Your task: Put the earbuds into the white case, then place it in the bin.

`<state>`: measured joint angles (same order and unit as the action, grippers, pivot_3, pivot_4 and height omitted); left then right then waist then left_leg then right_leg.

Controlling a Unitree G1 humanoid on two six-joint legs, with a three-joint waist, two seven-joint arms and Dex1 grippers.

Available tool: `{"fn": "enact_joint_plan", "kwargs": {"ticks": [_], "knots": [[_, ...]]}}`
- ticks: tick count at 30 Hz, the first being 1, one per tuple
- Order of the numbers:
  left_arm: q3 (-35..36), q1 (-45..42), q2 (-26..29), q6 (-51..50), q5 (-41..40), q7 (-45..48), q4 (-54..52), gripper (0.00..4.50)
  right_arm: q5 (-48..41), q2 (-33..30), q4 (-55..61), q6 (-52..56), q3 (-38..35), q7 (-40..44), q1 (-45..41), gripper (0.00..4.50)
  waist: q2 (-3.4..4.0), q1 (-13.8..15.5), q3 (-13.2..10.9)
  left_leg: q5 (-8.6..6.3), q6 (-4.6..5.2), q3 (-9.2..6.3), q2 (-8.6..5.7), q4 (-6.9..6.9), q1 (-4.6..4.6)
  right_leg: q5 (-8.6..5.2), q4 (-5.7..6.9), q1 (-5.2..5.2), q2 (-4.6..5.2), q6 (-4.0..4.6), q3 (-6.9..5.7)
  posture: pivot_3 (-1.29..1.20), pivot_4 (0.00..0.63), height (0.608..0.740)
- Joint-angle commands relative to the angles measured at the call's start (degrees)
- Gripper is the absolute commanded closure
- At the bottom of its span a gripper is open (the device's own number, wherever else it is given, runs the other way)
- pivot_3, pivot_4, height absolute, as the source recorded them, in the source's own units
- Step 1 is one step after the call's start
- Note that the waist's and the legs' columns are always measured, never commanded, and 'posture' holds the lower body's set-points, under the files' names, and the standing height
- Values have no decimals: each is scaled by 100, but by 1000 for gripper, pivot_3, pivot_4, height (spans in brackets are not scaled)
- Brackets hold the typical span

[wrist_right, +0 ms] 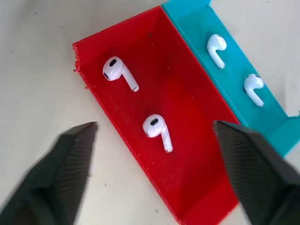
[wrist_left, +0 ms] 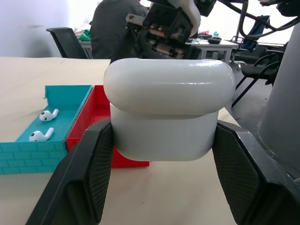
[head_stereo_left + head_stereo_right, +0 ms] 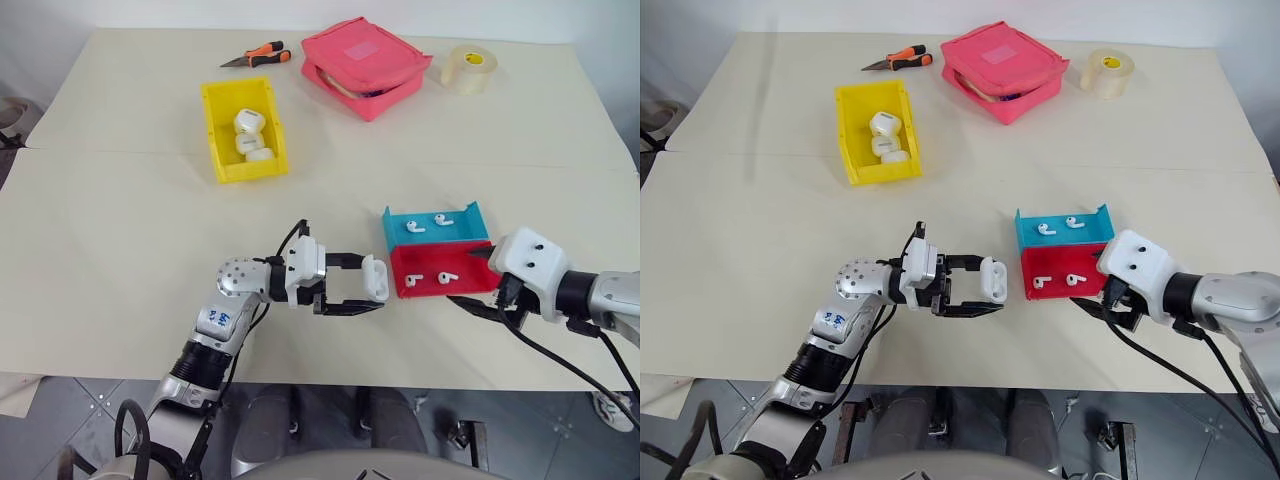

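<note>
Two earbuds [image 1: 157,131] in red tray [image 1: 187,187], frame centre; my right gripper [image 1: 154,159] spread above; left gripper [image 3: 362,292] pinching white case [image 3: 376,279].

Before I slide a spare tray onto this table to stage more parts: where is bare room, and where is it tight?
Bare table lies left of the yellow bin, and right of the tape roll. Tight: the left gripper with the white case sits beside the red tray and blue tray.

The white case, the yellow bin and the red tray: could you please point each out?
white case [image 2: 166,112], left wrist view, front face.
yellow bin [image 3: 219,140], left eye view, left wall.
red tray [image 1: 185,103], right wrist view, bare floor.
</note>
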<state>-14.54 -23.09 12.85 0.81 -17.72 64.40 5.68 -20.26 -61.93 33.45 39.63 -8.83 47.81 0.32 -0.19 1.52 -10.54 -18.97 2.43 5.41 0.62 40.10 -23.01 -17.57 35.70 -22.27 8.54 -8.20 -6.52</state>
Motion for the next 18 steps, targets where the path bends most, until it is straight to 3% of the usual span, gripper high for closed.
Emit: {"fn": "enact_joint_plan", "kwargs": {"ticks": [1, 6, 13, 18], "knots": [[-7, 87, -77, 95, -101, -24, -125, 1721, -6, 84, 59, 407, 120, -185, -160, 1531, 0, -4, 0, 0, 0, -1, -1, 0, 0, 0, 0, 0, 1, 0, 0, 0, 150, 740], [28, 115, -116, 77, -97, -107, -173, 1721, 150, 260, 122, 235, 240, -286, -115, 1531, 1, -2, 0, 0, 0, -5, 0, 1, -2, 0, -1, 1, 0, 0, -5, 0, 150, 740], [31, 142, -87, 54, -127, -114, -242, 1721, 398, -26, -245, 387, 610, -82, -527, 1531, 1, -10, 0, 0, 0, -4, 0, 1, -2, 0, -2, 2, 0, 0, -6, 0, 150, 740], [21, 161, -76, 44, -138, -105, -286, 1721, 374, -232, -358, 503, 893, 246, -897, 2662, 1, -10, 1, 0, 0, -6, 2, 0, -2, 0, -3, 2, 0, 0, -9, 0, 150, 740]]}}
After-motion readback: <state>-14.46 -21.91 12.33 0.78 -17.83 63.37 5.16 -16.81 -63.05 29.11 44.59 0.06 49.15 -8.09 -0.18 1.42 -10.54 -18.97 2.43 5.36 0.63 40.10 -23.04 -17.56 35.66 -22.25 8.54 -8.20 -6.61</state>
